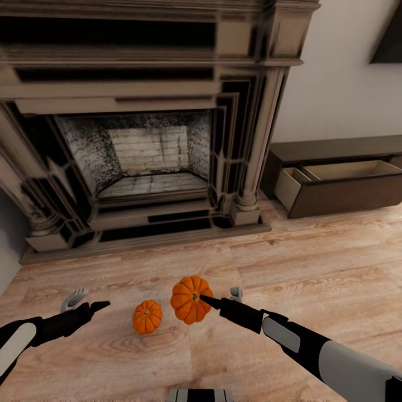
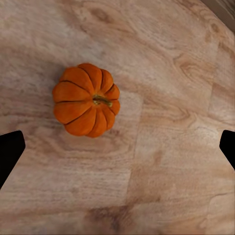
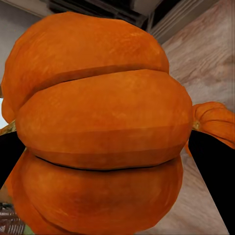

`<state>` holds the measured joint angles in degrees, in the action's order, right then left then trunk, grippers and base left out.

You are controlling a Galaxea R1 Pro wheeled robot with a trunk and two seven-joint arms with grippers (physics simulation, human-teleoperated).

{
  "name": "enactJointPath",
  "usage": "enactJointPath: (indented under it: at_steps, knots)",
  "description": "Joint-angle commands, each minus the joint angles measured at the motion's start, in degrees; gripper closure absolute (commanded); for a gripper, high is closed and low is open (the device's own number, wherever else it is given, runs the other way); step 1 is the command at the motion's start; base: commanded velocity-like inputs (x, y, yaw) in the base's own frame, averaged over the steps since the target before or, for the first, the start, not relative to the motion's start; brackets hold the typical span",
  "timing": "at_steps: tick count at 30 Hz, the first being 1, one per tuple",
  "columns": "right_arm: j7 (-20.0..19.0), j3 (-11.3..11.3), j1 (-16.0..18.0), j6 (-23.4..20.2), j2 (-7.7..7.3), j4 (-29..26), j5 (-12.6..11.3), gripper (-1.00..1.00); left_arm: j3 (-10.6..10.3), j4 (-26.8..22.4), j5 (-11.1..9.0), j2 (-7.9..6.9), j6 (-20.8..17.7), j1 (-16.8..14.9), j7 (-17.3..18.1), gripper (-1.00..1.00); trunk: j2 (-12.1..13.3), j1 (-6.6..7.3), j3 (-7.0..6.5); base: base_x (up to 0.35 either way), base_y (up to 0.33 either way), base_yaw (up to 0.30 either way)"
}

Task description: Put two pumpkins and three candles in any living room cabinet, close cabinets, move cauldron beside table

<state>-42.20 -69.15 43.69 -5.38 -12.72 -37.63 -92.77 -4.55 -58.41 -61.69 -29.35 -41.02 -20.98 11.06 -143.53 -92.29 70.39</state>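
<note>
Fireplace [image 1: 145,139] stonework dominated the living-room wall, and beside it the long low dark-brown cabinet [image 1: 335,151] stood with one drawer [image 1: 340,187] pulled out, its pale interior bare and apparently ready to take the decorations. On the wood floor [image 1: 312,257] in front of the hearth, the right gripper [image 1: 196,298] held the larger pumpkin [image 1: 190,301], lifted and tilted so that its stem faced the robot; the right wrist view showed the fruit wedged tight between the two dark fingers, the likely reason it hung at that angle. The smaller pumpkin [image 1: 147,316] sat upright on the boards just beside it, apart from either arm. The left gripper [image 1: 100,306] hovered near it, fingers spread wide and holding nothing, the pumpkin lying between them in its wrist view, seemingly lined up for a grasp.
</note>
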Motion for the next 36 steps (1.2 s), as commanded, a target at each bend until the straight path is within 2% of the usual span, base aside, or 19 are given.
enactJointPath:
  at_steps: [1, 10, 14, 16, 17, 20, 22, 25, 30, 33, 36]
  knots:
    - [-0.2, -0.2, 0.1, -0.3, -0.03, -0.1, -0.7, 1.0, -0.1, 0.0, 0.0, -0.06, -0.1, 0.0, 0.3, -1.0, 0.0, -0.01, 0.27, 0.0, 0.0, 0.0]
    - [-0.3, -0.2, 0.1, -0.1, -0.72, -0.5, -0.6, 1.0, -0.1, -0.1, 0.0, -0.14, -0.1, 0.0, 0.5, -1.0, -0.2, -0.24, 2.27, 0.0, 0.0, 0.0]
    - [0.4, 0.0, 0.1, -0.1, -0.53, -0.2, -0.4, 1.0, -0.1, -0.1, 0.0, -0.12, -0.1, 0.0, 0.5, -1.0, -0.2, -0.35, 3.15, 0.0, 0.0, 0.0]
    - [1.2, 1.3, 0.1, -0.1, -0.53, -0.3, -0.4, 1.0, -0.1, -0.4, 0.0, -0.16, -0.1, 0.0, 0.5, -1.0, -0.2, -0.4, 3.6, 0.0, 0.0, 0.0]
    - [1.6, 3.6, 0.2, -0.1, -0.54, -0.4, -0.2, 1.0, 0.0, -0.6, 0.0, -0.2, -0.1, 0.0, 0.5, -1.0, -0.3, -0.42, 3.82, 0.0, 0.0, 0.0]
    - [1.7, 8.5, 0.2, -0.1, -0.6, -0.5, 0.1, 1.0, 0.1, -0.7, 0.0, -0.18, -0.2, 0.0, 0.5, -1.0, -0.3, -0.5, 4.48, 0.0, 0.0, 0.0]
    - [1.8, 9.8, 0.3, 0.0, -0.57, -0.5, 0.1, 1.0, 0.0, -0.7, -0.1, -0.11, -0.2, 0.0, 0.6, -1.0, -0.3, -0.55, 4.92, 0.0, 0.0, 0.0]
    - [3.3, 10.4, 0.5, 0.0, -0.59, -0.6, 0.9, 1.0, 0.0, -0.7, -0.1, -0.1, -0.2, 0.0, 1.1, -1.0, -0.4, -0.63, 5.59, 0.0, 0.0, 0.0]
    - [5.1, 10.6, 0.7, 0.0, -0.52, -0.8, 2.4, 1.0, -0.2, -0.2, 0.0, 0.05, -0.1, 0.0, 6.0, -1.0, -0.4, -0.76, 6.7, 0.0, 0.0, 0.0]
    - [4.0, 10.6, 0.8, -0.2, -0.67, -2.5, 2.8, 1.0, 0.1, -0.1, 0.1, 0.03, 0.1, -0.1, 6.5, -1.0, -0.5, -0.84, 7.36, 0.0, 0.0, 0.0]
    - [1.6, 10.6, 0.8, -0.5, -1.15, -7.5, 2.9, 1.0, 0.3, -0.4, 0.0, -0.06, 0.3, -0.2, 6.7, -1.0, -0.5, -0.91, 8.03, 0.0, 0.0, 0.0]
